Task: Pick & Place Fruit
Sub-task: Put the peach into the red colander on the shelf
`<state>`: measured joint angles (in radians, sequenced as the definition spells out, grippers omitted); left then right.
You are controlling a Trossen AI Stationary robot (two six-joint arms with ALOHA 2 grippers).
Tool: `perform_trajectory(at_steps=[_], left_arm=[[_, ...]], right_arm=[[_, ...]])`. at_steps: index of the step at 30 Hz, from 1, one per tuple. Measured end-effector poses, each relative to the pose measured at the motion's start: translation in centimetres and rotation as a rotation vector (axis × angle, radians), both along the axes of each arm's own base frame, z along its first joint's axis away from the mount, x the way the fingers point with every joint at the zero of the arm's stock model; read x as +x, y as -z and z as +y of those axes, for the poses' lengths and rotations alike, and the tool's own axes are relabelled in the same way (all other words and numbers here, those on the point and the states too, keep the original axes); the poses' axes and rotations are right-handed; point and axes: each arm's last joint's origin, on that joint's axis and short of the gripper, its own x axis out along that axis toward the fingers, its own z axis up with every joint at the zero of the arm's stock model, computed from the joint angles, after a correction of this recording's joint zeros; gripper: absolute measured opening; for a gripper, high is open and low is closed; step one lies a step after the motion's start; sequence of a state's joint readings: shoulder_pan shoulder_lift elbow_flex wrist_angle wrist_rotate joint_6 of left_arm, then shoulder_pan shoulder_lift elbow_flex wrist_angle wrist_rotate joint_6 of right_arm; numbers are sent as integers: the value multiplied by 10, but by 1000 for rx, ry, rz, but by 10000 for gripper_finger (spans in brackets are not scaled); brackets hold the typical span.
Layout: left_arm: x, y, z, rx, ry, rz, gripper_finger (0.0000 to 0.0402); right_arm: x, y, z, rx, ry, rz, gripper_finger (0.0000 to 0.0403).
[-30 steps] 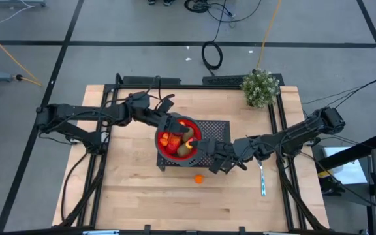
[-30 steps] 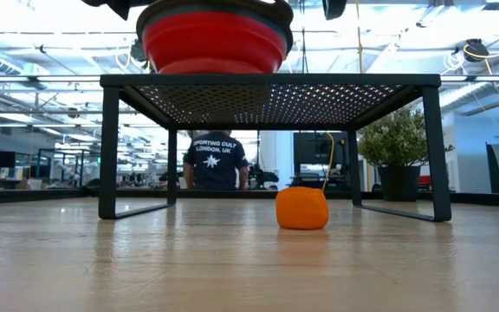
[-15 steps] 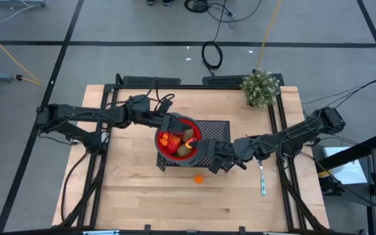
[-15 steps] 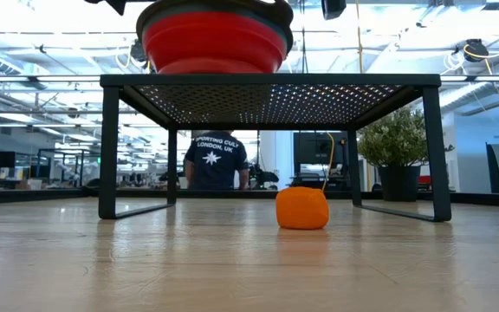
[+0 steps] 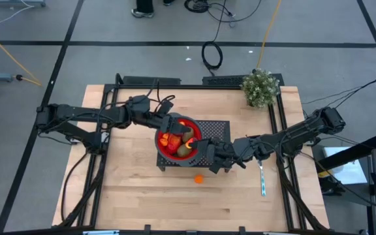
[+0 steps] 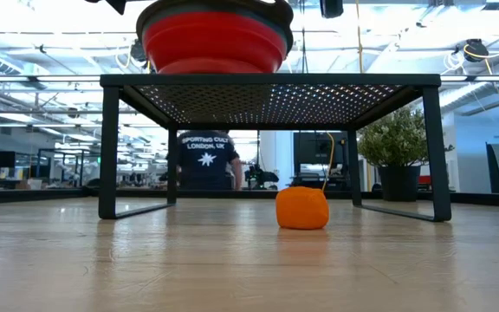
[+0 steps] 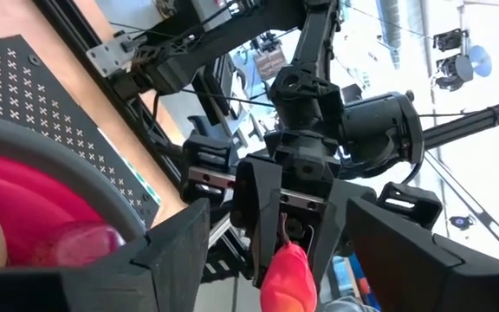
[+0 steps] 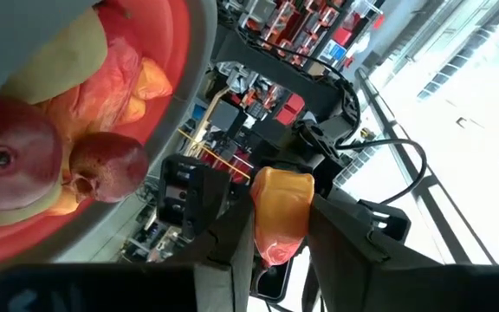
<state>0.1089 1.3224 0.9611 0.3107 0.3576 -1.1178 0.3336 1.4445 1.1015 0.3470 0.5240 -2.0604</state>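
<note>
On the wooden table (image 5: 136, 196) nearest the front, one orange ball (image 5: 198, 178) lies apart from the rest. Behind it, atop the black mesh stand (image 5: 217, 127), the red bowl (image 5: 162, 149) holds the other fruit (image 5: 175, 140). At its right rim the right gripper (image 5: 204, 153) pinches what looks like a red-orange-yellow piece (image 8: 277, 212). Farther back, the left gripper (image 5: 173, 123) hangs over the bowl, fingers spread and empty.
</note>
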Motion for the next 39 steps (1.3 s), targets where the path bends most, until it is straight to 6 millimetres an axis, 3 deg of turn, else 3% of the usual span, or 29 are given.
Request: perform_trajectory(at_steps=[29, 39], left_arm=[[2, -2, -17, 68, -29, -38, 257], [32, 7, -17, 53, 76, -55, 257]], right_arm=[[8, 5, -10, 6, -26, 16, 91], [10, 6, -17, 8, -18, 19, 91]])
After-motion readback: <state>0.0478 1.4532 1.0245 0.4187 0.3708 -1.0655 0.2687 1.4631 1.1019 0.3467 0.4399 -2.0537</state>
